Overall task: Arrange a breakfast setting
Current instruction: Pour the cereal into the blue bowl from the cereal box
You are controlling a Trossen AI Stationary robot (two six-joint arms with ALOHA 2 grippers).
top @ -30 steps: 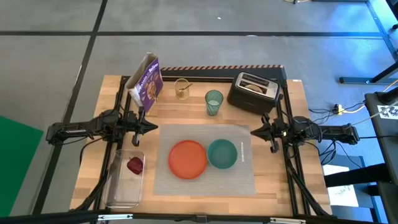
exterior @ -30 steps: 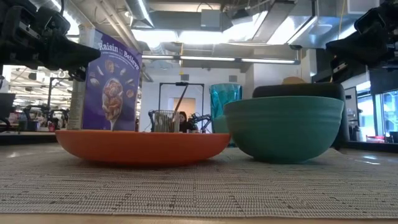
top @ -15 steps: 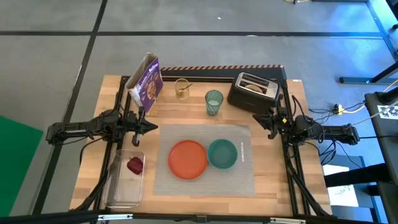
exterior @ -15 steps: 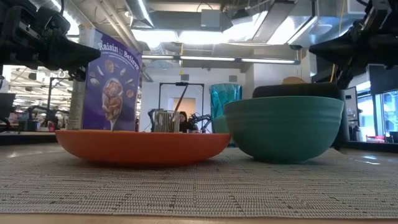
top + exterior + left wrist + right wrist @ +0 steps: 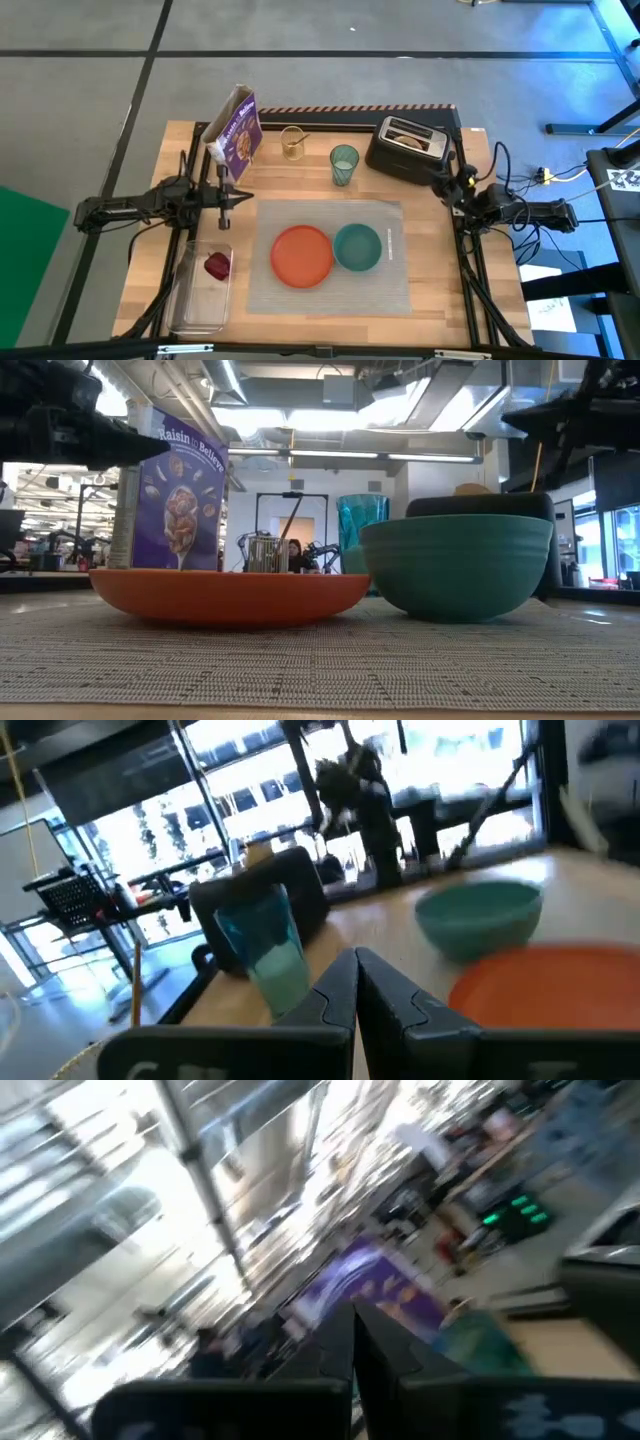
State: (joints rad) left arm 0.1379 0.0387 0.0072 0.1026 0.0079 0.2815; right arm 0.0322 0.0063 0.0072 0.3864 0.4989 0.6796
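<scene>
My right gripper [image 5: 441,181], fingers pressed together on nothing, has swung from the grey rectangular woven placemat [image 5: 390,290] up beside the black toaster [image 5: 405,147]; my left gripper [image 5: 243,196], also closed and empty, is moving at the mat's left edge. So fetching has barely begun: the round orange plate [image 5: 302,255] and smaller teal bowl [image 5: 357,247] sit on the mat, the translucent green cup [image 5: 344,164] behind it. Only the high view shows the dark red fruit [image 5: 216,265] in the clear tray left of the mat.

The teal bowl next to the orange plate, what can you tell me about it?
The teal bowl is round, deep and smooth, with a matte look like plastic or glazed ceramic. It stands upright and looks empty from above. It rests on the grey placemat, toward the mat's right side, close beside the larger orange plate; the low view shows no gap between them. Neither gripper touches it.
</scene>
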